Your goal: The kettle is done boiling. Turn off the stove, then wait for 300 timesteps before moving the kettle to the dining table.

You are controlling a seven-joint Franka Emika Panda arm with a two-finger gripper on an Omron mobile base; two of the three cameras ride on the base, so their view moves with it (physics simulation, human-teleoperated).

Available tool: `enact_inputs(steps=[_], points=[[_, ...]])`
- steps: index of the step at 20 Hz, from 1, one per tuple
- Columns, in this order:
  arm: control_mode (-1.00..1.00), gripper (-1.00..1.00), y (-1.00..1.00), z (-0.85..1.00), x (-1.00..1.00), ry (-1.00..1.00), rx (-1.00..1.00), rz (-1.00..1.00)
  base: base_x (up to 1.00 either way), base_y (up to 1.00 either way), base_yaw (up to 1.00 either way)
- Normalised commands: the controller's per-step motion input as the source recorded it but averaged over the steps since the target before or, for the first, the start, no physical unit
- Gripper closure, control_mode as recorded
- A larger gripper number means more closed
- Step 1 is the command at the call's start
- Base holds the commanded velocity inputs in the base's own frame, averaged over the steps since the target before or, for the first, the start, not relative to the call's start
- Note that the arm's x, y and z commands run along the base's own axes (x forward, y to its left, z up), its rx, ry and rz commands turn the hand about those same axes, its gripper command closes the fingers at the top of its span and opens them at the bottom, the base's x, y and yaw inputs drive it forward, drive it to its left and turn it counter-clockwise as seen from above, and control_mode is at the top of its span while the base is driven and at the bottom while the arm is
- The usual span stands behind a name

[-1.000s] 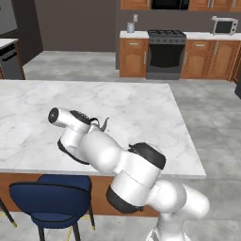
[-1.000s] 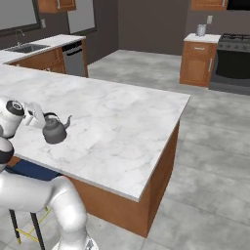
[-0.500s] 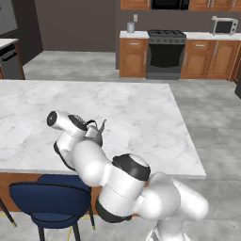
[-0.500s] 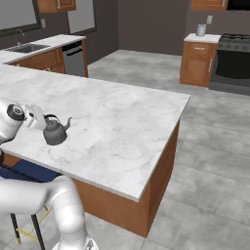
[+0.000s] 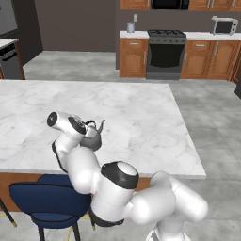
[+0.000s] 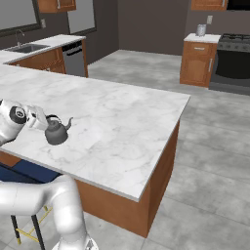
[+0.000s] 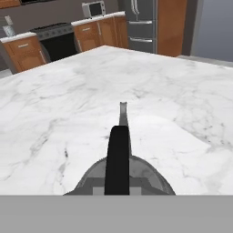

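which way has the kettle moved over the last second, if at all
Yes, slightly. In the left base view the kettle has shifted down the picture, toward the near edge of the dining table, whose far edge has stayed put.

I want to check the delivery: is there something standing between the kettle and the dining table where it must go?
Nothing visible stands in the way. The kettle is already over the dining table, at or just above the marble top near its near edge; whether it rests there I cannot tell. The gripper is shut on its black handle.
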Motion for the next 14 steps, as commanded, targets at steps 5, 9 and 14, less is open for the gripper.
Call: enact_inputs(steps=[5, 9, 14], points=[[-1.00, 1.00, 0.04, -0.23, 0.13, 0.00, 0.00, 0.03, 0.00, 0.00, 0.00], [-1.00, 1.00, 0.06, -0.22, 0.11, 0.00, 0.01, 0.04, 0.00, 0.00, 0.00], [-1.00, 1.00, 0.05, -0.20, 0.08, 0.00, 0.00, 0.03, 0.00, 0.00, 0.00]])
